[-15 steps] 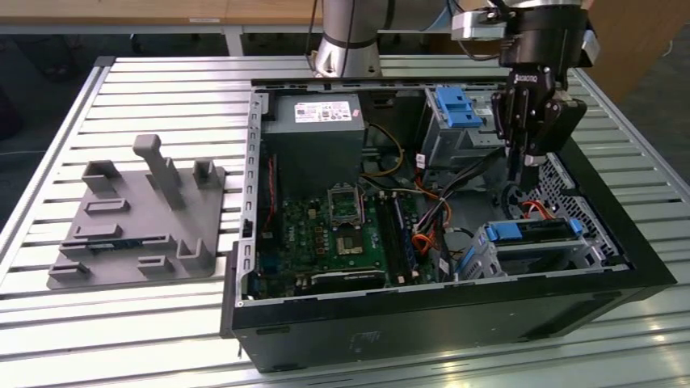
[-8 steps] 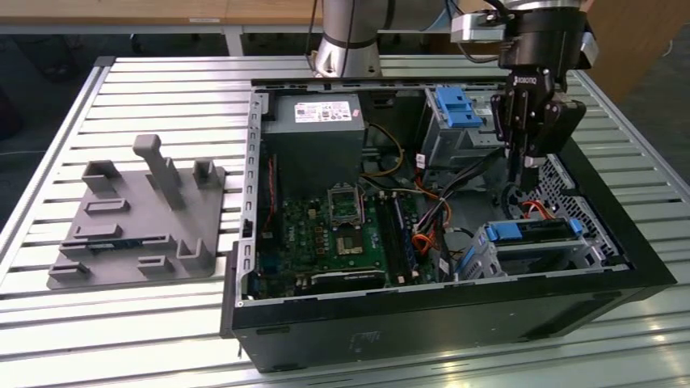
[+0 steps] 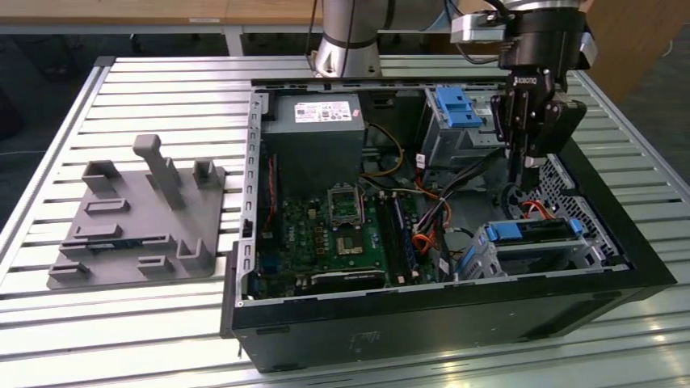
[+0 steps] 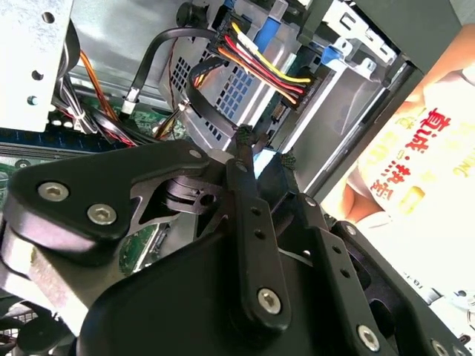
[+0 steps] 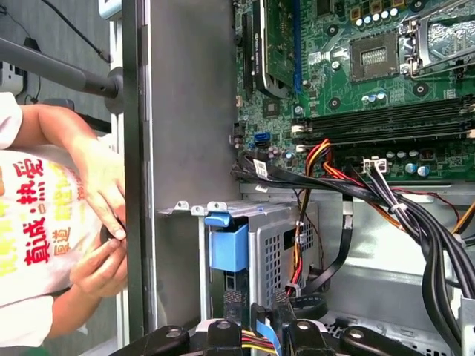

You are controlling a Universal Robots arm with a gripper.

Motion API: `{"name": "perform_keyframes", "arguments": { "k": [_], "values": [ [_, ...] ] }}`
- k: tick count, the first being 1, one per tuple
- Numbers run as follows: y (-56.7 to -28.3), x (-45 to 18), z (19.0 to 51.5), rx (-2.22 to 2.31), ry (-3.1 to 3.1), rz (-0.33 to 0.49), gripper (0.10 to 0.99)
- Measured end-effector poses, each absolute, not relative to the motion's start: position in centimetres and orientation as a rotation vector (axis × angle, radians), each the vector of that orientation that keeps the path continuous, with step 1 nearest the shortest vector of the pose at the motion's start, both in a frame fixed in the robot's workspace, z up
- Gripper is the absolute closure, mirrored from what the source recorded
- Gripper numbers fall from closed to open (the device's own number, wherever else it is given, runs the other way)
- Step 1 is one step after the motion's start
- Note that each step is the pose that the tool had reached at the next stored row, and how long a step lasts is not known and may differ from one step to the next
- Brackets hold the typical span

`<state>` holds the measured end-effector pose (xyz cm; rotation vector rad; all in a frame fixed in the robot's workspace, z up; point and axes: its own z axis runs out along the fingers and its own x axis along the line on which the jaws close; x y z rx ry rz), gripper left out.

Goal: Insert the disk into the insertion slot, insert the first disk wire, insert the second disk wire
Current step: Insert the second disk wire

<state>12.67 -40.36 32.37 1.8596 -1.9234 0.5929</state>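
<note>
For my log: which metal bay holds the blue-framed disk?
The low insertion slot at the exterior view's right holds the disk; the taller bay shows a blue latch.

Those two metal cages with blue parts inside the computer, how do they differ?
The taller drive bay stands upright with a blue latch on top; the insertion slot lies low and flat. The insertion slot holds the blue-framed disk; what the taller drive bay holds is hidden. Both are silver-grey sheet metal.
</note>
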Motion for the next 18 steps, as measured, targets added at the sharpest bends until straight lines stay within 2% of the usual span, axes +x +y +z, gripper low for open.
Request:
{"name": "perform_keyframes", "arguments": {
  "k": [2, 4, 5, 18],
  "values": [
    [-40.34, 12.67, 32.29, 1.86, -1.922, 0.595, 0.8],
    [-40.34, 12.67, 32.2, 1.86, -1.921, 0.595, 0.925],
    [-40.34, 12.67, 32.15, 1.86, -1.921, 0.596, 0.937],
    [-40.35, 13.42, 32.03, 1.861, -1.916, 0.592, 0.937]
  ]
}}
